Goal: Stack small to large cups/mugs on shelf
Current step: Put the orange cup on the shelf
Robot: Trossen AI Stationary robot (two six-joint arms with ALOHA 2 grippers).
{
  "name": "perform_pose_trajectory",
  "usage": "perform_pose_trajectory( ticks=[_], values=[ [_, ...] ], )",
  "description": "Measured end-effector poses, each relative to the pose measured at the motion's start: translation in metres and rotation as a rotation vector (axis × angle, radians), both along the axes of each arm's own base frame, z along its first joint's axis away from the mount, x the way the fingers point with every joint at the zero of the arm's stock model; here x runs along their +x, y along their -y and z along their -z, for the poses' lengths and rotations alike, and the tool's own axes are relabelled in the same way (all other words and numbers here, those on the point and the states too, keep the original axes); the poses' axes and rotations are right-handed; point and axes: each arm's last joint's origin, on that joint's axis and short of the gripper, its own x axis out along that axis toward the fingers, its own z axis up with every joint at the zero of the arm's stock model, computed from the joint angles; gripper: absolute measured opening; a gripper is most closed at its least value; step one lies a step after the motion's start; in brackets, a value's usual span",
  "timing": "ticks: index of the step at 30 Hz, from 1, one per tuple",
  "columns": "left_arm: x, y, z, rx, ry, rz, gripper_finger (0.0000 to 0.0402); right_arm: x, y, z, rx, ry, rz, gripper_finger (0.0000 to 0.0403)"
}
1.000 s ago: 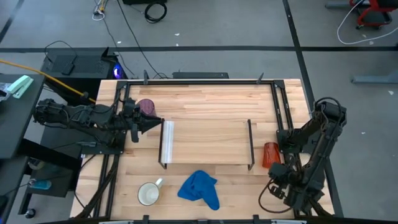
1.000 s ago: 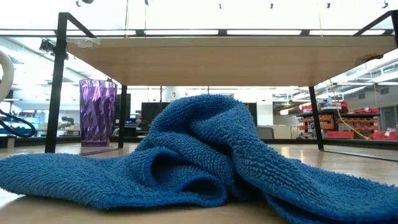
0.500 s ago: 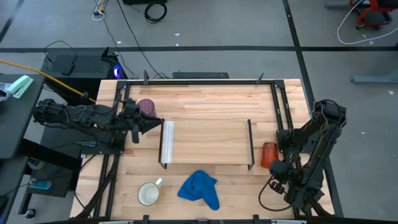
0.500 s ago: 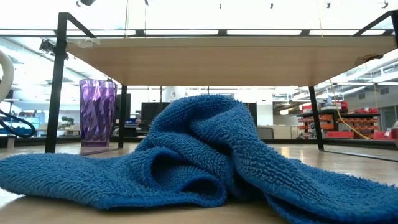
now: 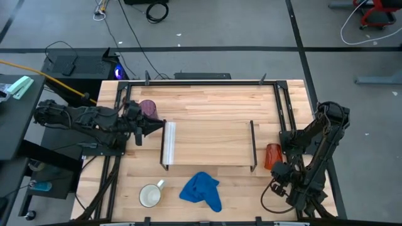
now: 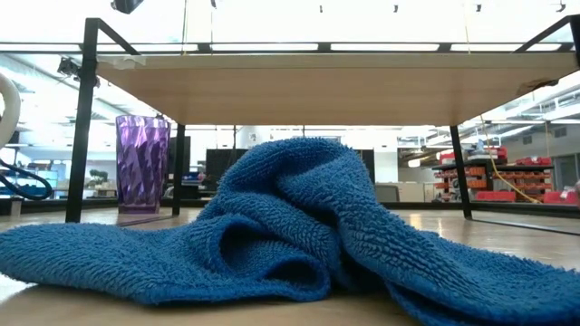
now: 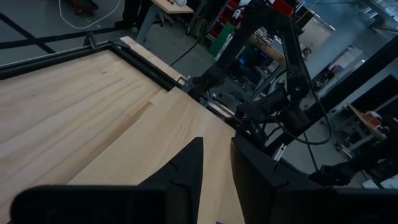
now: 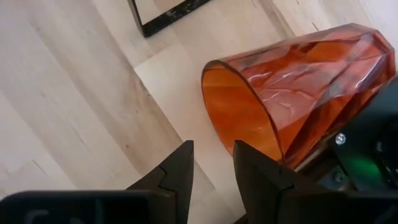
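The orange cup (image 5: 272, 155) (image 8: 292, 87) lies on its side on the table right of the shelf (image 5: 210, 143), its mouth toward my right gripper (image 5: 279, 170) (image 8: 212, 163). That gripper slants down at the mouth's rim, fingers a little apart with nothing between them. The purple cup (image 5: 148, 108) (image 6: 141, 163) stands upright on the table near the shelf's left end. My left gripper (image 5: 161, 125) (image 7: 217, 155) hovers next to it, pointing at the shelf's white strip (image 5: 169, 142), narrowly open and empty. The white mug (image 5: 151, 195) stands upright near the front edge. My right gripper stands at the near side of the orange cup's mouth rim (image 8: 261, 146). One finger (image 8: 264, 177) overlaps the rim's lower edge in the wrist view. I cannot tell whether it touches the rim.
A crumpled blue cloth (image 5: 201, 190) (image 6: 290, 226) lies in front of the shelf, beside the mug. Black metal frame rails (image 5: 282, 107) run along the table's left, right and far sides. The shelf's board (image 6: 335, 86) rests on thin black legs (image 6: 80, 127).
My right gripper has sunk a little toward the table at the orange cup's mouth. The cups, the mug and the cloth lie as before.
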Motion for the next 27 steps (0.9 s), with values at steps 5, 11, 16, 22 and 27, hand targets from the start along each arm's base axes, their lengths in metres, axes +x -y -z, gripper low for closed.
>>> perform_pose_trajectory(
  ticks=[5, 11, 16, 22, 27],
  values=[
    [0.006, 0.002, 0.003, 0.005, -0.018, 0.000, 0.0087, 0.000, 0.001, -0.001, -0.021, 0.018, -0.005, 0.0120],
    [0.012, 0.003, 0.008, 0.014, -0.051, 0.000, 0.0087, 0.000, 0.002, -0.001, -0.029, 0.014, 0.002, 0.0137],
    [0.013, 0.004, 0.008, 0.034, -0.054, 0.004, 0.0091, -0.002, 0.007, 0.000, -0.079, -0.006, -0.006, 0.0161],
    [0.012, 0.003, 0.007, 0.037, -0.053, 0.005, 0.0085, -0.006, 0.015, 0.009, -0.116, -0.028, 0.025, 0.0179],
    [0.012, 0.003, 0.007, 0.039, -0.053, 0.005, 0.0089, -0.005, 0.013, 0.006, -0.102, -0.049, 0.003, 0.0182]
  ],
)
